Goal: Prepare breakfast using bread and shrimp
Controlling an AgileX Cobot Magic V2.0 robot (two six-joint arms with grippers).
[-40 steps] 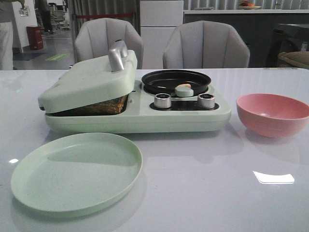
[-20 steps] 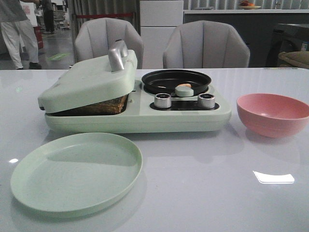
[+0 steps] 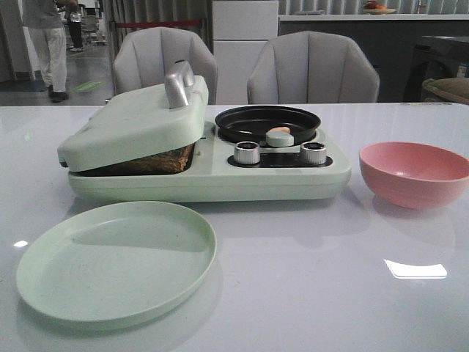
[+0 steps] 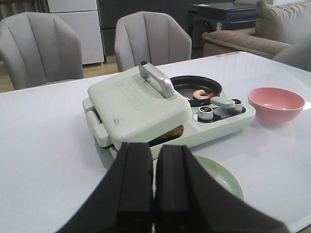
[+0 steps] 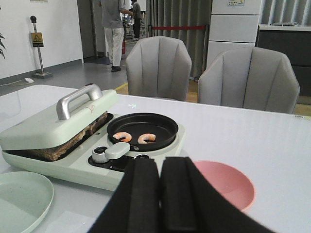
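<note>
The bread [image 3: 150, 161] lies in the left bay of a pale green breakfast maker [image 3: 212, 180], and its brown crust shows under the tilted lid [image 3: 132, 121]. The same bread [image 5: 53, 150] shows in the right wrist view. Two orange-pink shrimp [image 5: 122, 137] [image 5: 146, 138] lie in the maker's black round pan [image 5: 142, 127]. From the front only a sliver of shrimp [image 3: 281, 130] shows. My left gripper [image 4: 154, 150] is shut on nothing, held above the table short of the maker. My right gripper [image 5: 160, 162] is shut and empty, near the pink bowl. Neither gripper appears in the front view.
A pale green plate [image 3: 117, 260] lies in front of the maker. A pink bowl [image 3: 416, 174] stands to its right. The lid carries a silver handle [image 3: 178, 83]. Two knobs [image 3: 247, 152] [image 3: 313, 152] and a pale green pan handle [image 3: 279, 137] sit on the maker's front. Two chairs stand behind the table.
Nothing on the table has moved. A person in the far background has walked to the right.
</note>
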